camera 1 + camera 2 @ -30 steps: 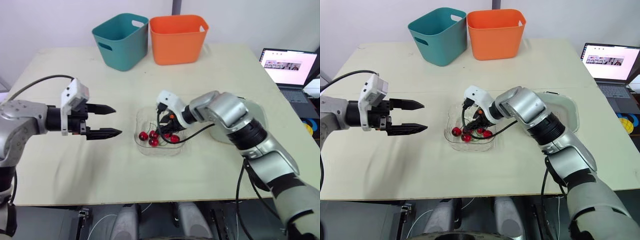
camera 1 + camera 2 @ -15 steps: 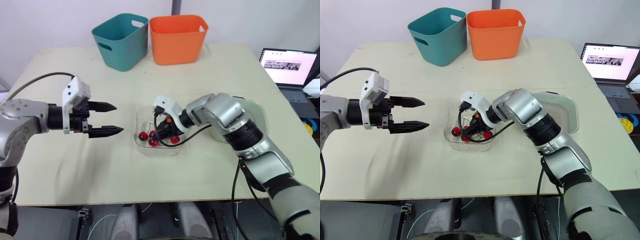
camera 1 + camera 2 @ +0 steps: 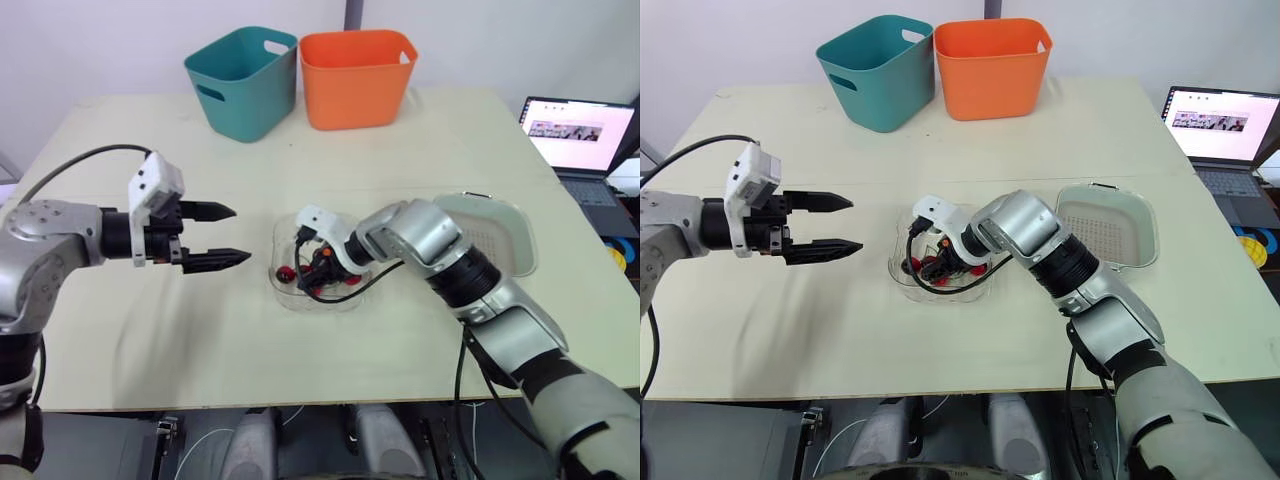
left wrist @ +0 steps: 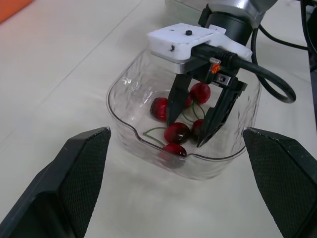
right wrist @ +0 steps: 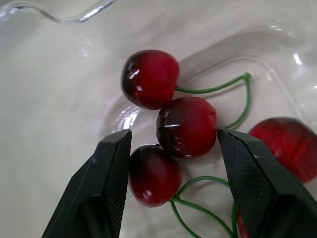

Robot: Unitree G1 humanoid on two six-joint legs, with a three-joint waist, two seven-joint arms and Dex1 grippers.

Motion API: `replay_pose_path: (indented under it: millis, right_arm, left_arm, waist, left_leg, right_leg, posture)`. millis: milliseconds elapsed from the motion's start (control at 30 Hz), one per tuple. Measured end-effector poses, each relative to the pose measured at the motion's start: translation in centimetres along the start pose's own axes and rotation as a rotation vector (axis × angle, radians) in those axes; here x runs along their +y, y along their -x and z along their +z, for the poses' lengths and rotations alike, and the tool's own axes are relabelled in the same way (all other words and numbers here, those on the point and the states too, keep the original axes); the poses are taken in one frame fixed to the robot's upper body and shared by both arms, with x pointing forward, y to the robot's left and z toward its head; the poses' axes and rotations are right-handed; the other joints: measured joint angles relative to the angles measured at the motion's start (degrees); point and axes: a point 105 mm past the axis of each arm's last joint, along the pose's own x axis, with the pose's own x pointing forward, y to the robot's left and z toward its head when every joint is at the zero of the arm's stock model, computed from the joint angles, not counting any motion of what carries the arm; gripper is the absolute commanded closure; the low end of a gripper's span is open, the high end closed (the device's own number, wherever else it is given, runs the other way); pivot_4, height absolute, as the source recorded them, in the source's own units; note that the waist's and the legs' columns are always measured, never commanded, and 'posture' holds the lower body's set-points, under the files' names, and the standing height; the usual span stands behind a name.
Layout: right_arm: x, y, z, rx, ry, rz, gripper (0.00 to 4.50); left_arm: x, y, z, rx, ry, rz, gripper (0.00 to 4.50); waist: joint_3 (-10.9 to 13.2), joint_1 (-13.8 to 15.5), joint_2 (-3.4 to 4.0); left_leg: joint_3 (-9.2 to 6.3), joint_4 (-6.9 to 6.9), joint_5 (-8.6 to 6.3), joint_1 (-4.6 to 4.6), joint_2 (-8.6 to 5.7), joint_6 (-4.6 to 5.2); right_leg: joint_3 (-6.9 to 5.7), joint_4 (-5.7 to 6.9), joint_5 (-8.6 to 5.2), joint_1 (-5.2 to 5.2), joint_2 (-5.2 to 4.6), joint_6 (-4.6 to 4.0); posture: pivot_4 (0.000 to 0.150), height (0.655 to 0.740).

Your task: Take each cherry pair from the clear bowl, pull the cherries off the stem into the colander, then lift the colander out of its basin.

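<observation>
Right claw (image 5: 173, 148) is down inside the clear bowl (image 4: 117, 106), fingers spread, nothing pinched yet. One cherry (image 5: 186, 126) sits right between the two fingers and another (image 5: 153, 174) is touching the inside of one finger

How they'll handle, my guess: tiny, light, round and glossy, so they'll roll or squirt out if the squeeze lands off-centre. I'd go square across the fat middle of the fruit and keep it gentle, they look bruisable. The stems (image 5: 233, 106) are thin green wires, bendy, and probably too skinny for those pads to hold on their own

Orientation: the pairs lie flat on the bowl floor, nothing standing up. Each pair's long axis runs from the two fruits out along the curved stems to where they join. They're piled close together, so I can't say which cherry shares a stem with which

Left claw (image 3: 238, 234) hangs over the desk (image 3: 150, 350) just beside the bowl, open and empty, tips pointing at it

Past the right arm, the pale colander (image 3: 1102, 232) sits in its basin (image 3: 1152, 228), no cherries in it that I can see. Teal bin (image 3: 245, 80) and orange bin (image 3: 355, 75) are at the far edge
</observation>
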Motion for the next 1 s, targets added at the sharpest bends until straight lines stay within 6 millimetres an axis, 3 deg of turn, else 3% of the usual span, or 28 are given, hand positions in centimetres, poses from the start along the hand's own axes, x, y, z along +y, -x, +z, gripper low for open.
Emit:
replay_pose_path:
  millis: [300, 500, 600, 733, 1000]
  right_arm:
    - [-0.1, -0.1, -0.1, -0.001, 0.002, -0.009, 1.61]
    - [0.3, -0.5, 0.2, -0.007, 0.009, -0.001, 1.61]
    - [0.2, -0.5, 0.1, -0.007, 0.008, -0.007, 2.15]
    - [0.1, -0.5, 0.1, -0.01, 0.013, -0.019, 3.32]
    - [-0.2, 0.0, 0.3, -0.028, 0.008, -0.027, 3.39]
  left_arm:
    - [-1.0, 1.4, -2.4, 0.142, 0.064, -0.06, 0.0]
    - [-1.1, 1.5, -2.4, 0.153, 0.04, -0.071, 0.0]
    - [-1.0, 1.6, -2.5, 0.156, 0.03, -0.069, 0.0]
    - [-0.9, 1.7, -2.6, 0.152, 0.031, -0.069, 0.0]
    - [-0.5, 1.7, -2.8, 0.148, 0.021, -0.054, 0.0]
  waist:
    - [0.0, -0.07, 0.0]
    - [0.0, -0.01, 0.0]
    - [0.0, -0.03, 0.0]
    - [0.0, -0.05, 0.0]
    - [0.0, -0.02, 0.0]
  left_leg:
    - [-0.01, -0.03, 0.0, 0.01, 0.01, 0.0]
    - [-0.01, -0.02, 0.0, 0.0, 0.01, 0.0]
    - [-0.01, -0.02, 0.0, 0.0, 0.01, 0.0]
    - [-0.01, -0.02, 0.0, 0.0, 0.01, 0.0]
    - [-0.01, -0.02, 0.0, 0.0, 0.01, 0.0]
  right_leg:
    - [-0.01, 0.0, -0.1, -0.02, 0.02, -0.13]
    - [-0.01, 0.0, -0.09, -0.01, 0.01, -0.13]
    - [-0.01, 0.0, -0.1, -0.01, 0.01, -0.13]
    - [-0.01, 0.0, -0.09, -0.01, 0.01, -0.13]
    - [-0.01, 0.0, -0.1, -0.01, 0.01, -0.12]
  posture:
    - [0.15, 0.74]
    - [0.15, 0.74]
    - [0.15, 0.74]
    - [0.15, 0.74]
    - [0.15, 0.74]
